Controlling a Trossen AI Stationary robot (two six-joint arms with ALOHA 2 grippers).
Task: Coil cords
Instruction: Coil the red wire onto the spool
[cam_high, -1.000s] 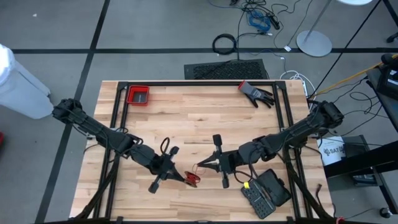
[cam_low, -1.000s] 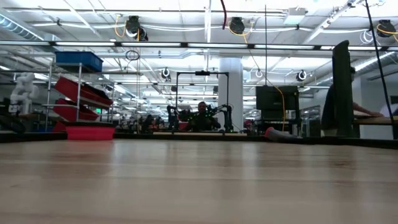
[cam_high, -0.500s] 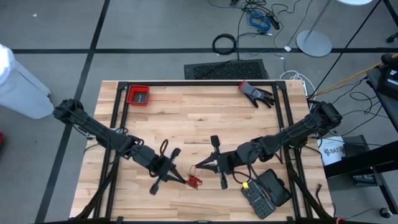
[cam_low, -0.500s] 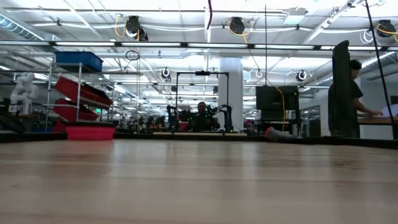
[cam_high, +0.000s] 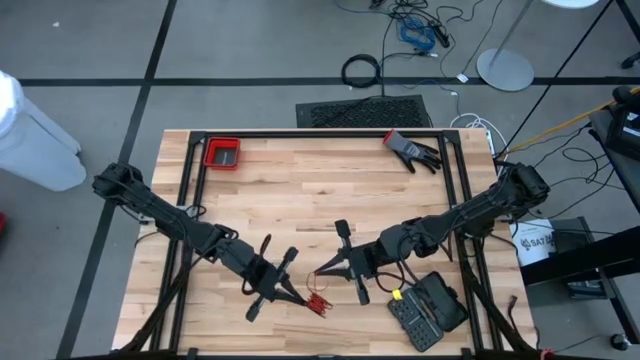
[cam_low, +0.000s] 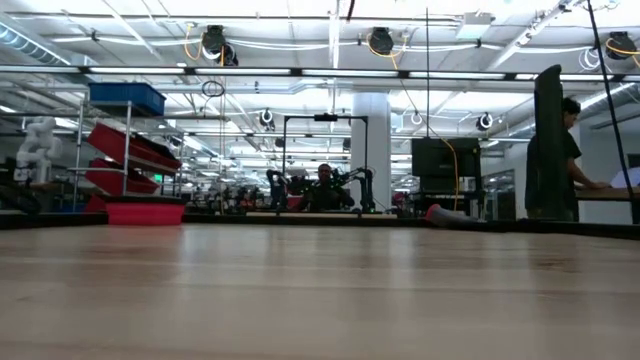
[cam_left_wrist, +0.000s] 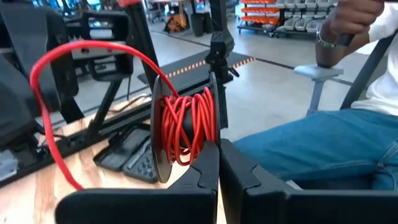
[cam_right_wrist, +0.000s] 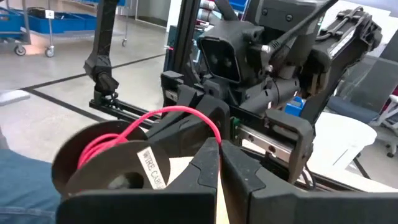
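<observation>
The red cord (cam_high: 316, 303) is seen from above as a small bundle near the front edge of the wooden table (cam_high: 310, 190), roughly in the middle. It's pinched at the tip of the left gripper (cam_high: 297, 297), whose arm reaches in diagonally from the left. The right gripper (cam_high: 318, 270) is parked just up and to the right of the bundle, with a thin strand of cord running to its tip. Also spotted on the table: a red tray (cam_high: 222, 153) at the back left, a black glove (cam_high: 412, 150) at the back right, and an open black case of small tools at the front right.

In the low view not much is given away, only bare tabletop with the red tray and the glove at its back, and the workshop behind it, with a person (cam_low: 562, 160) standing at the far right. The cord and both grippers aren't caught here.

In the left wrist view the cord (cam_left_wrist: 186, 127) is shown wound on a small black spool (cam_left_wrist: 163, 134), which is held on edge. The left gripper (cam_left_wrist: 219, 163) is clamped on the spool's rim, fingers nearly together. A loose loop of cord arcs off to the side.

In the right wrist view the spool (cam_right_wrist: 109, 165) is seen at an angle, with a pale label on its face. The right gripper (cam_right_wrist: 219, 158) is closed, with the cord (cam_right_wrist: 168, 121) pinched at its tip.
</observation>
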